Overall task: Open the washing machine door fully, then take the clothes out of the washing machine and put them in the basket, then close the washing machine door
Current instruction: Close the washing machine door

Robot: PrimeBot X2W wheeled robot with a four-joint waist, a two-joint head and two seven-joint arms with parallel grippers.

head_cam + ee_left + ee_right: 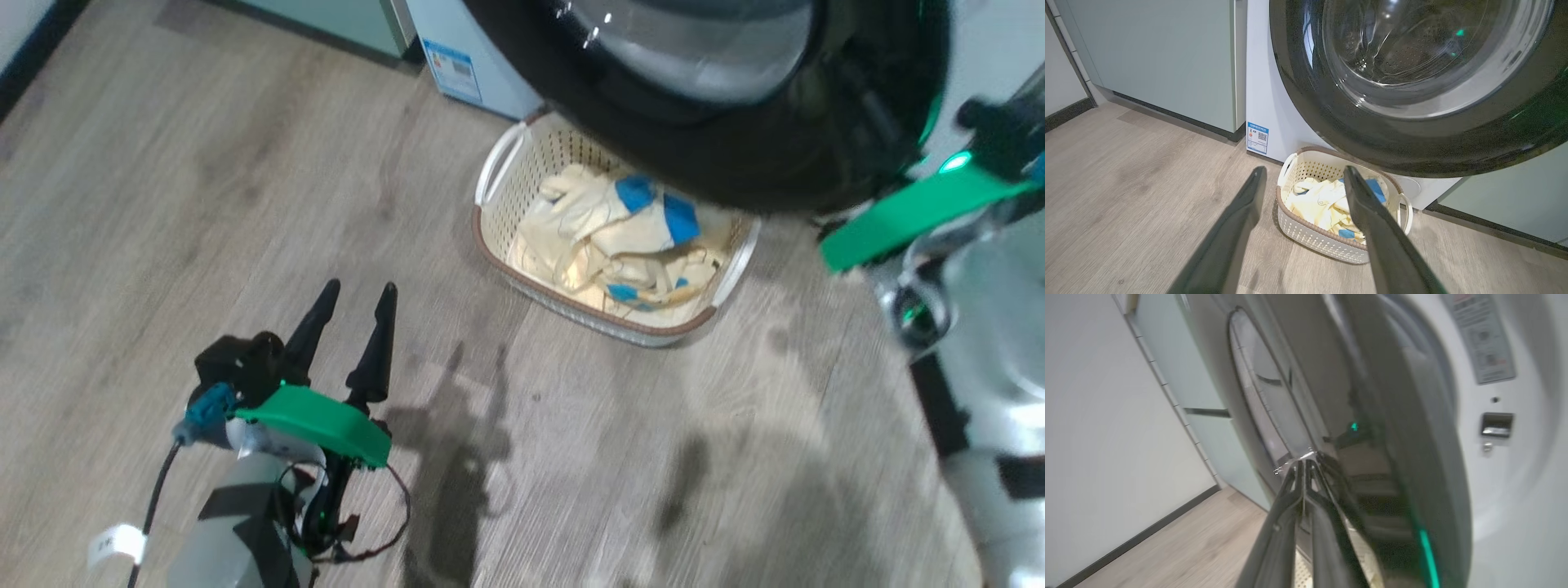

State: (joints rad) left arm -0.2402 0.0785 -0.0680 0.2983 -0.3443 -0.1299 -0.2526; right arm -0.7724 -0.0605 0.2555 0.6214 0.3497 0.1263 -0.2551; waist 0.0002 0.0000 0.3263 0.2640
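The washing machine door (735,155), black-rimmed with a glass bowl, hangs over the far side of the basket (563,302). The cream and blue clothes (604,237) lie piled in the basket. My left gripper (360,287) hovers open and empty over the floor, left of the basket. In the left wrist view its fingers (1241,220) frame the basket (1310,237), the clothes (1318,204) and the door (1331,118) above them. My right gripper (1302,461) is shut, its tips against the door's glossy face (1331,375), which stands off the washing machine (1515,477) front.
Pale green cabinet panels (1167,61) stand left of the white washing machine (1265,81), which carries a blue label (1257,137). A latch slot (1496,424) shows on the machine's front. Wood floor (204,204) spreads left of the basket. My right forearm (996,367) fills the right edge.
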